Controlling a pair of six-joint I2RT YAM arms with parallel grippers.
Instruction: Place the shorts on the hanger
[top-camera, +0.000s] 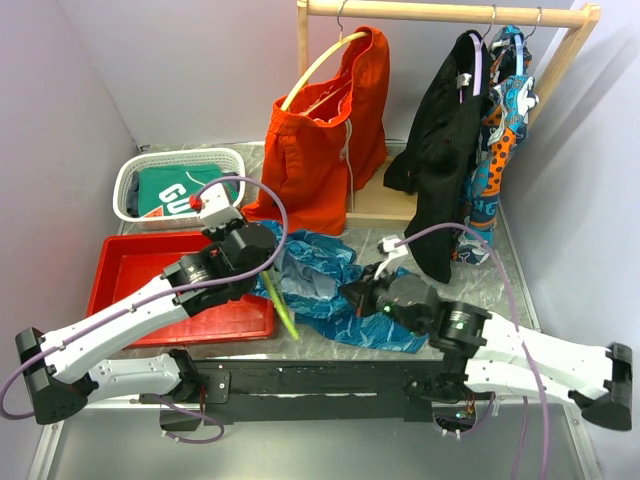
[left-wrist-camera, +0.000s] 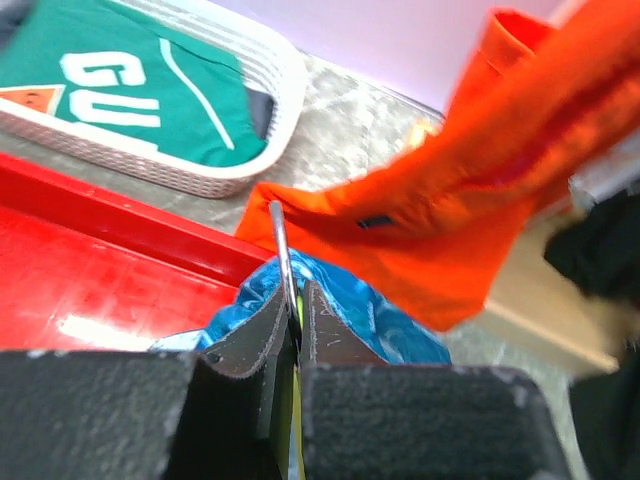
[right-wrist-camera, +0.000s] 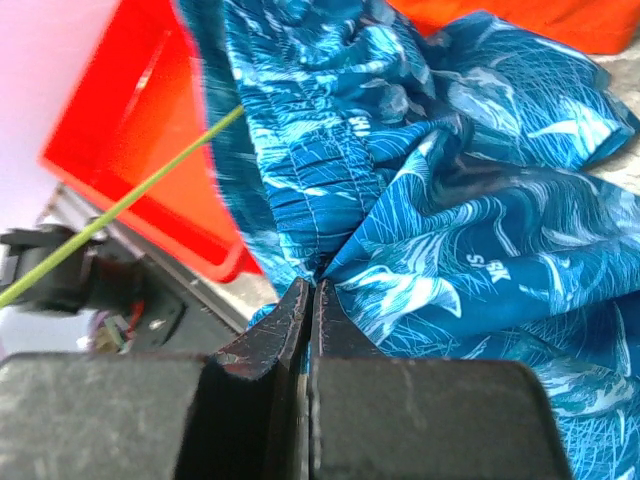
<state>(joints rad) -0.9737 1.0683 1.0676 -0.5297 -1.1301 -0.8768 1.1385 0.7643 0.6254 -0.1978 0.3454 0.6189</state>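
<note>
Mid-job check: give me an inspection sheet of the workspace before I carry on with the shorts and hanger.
Surface: marbled grey table.
Job's things: shorts held up by the waistband, not yet on the hanger, which is held low at their left edge.
Clutter: red tray; white basket holding a green shirt; orange shorts, black garment and patterned garment hanging on the wooden rack.
Grippers: left gripper, jaws shut on the hanger by its hook; right gripper, jaws shut on a fold of the shorts.
Cables: purple cable loops over the left wrist; another runs along the right arm.
Surroundings: lilac walls.
</note>
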